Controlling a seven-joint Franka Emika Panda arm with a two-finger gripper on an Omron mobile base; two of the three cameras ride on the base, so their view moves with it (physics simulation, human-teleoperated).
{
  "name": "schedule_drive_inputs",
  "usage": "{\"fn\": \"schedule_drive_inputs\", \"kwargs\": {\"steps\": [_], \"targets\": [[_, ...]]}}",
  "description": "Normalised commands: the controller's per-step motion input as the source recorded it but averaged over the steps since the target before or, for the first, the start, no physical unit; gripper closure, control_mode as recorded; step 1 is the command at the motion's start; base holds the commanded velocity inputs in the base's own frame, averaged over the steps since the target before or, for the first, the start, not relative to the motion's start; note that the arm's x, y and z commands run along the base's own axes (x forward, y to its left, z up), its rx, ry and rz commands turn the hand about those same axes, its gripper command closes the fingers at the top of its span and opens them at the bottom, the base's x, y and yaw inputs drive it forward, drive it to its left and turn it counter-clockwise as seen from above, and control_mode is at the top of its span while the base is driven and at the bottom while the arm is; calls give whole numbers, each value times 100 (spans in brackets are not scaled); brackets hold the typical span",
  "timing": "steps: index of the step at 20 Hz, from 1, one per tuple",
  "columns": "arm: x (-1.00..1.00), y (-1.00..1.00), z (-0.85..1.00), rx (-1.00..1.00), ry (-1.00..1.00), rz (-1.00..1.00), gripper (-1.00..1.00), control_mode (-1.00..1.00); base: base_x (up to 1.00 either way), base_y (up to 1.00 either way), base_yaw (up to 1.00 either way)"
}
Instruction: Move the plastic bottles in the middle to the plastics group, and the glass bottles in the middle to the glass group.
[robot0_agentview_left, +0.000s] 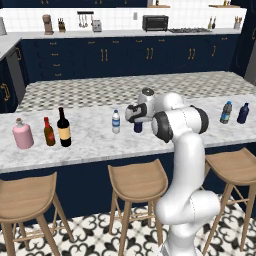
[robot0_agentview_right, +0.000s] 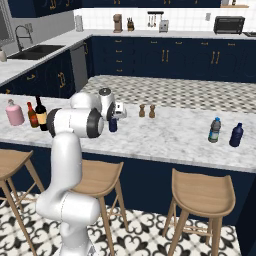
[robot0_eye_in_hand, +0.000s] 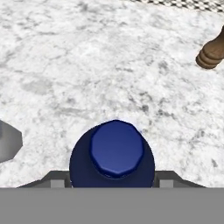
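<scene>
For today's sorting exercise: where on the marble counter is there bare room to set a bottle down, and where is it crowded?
Bare marble runs between the navy bottle under the fingers and the pair at the far right: the blue-capped clear bottle and the dark blue bottle. The far left is crowded: the pink jug, the brown bottle and the wine bottle stand close together.

Marble counter (robot0_agentview_left: 90, 142): pink jug (robot0_agentview_left: 22, 135), brown bottle (robot0_agentview_left: 48, 132), wine bottle (robot0_agentview_left: 63, 128), white-capped bottle (robot0_agentview_left: 116, 122), navy bottle (robot0_eye_in_hand: 112, 159).
</scene>
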Motion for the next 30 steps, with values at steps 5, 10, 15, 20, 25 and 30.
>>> {"fn": "schedule_drive_inputs", "kwargs": {"steps": [5, 10, 15, 20, 25, 30], "targets": [[-20, -27, 1, 0, -2, -1, 100, -100, 0, 0, 0], [-36, -55, 8, 0, -3, -3, 100, -100, 0, 0, 0], [-31, -71, 16, 0, 0, -3, 100, -100, 0, 0, 0], [-28, -74, 32, 0, 0, -2, 100, -100, 0, 0, 0], [-31, -74, 36, 0, 0, -1, 100, -100, 0, 0, 0], [-43, -83, 21, 3, 0, -1, 100, -100, 0, 0, 0]]}}
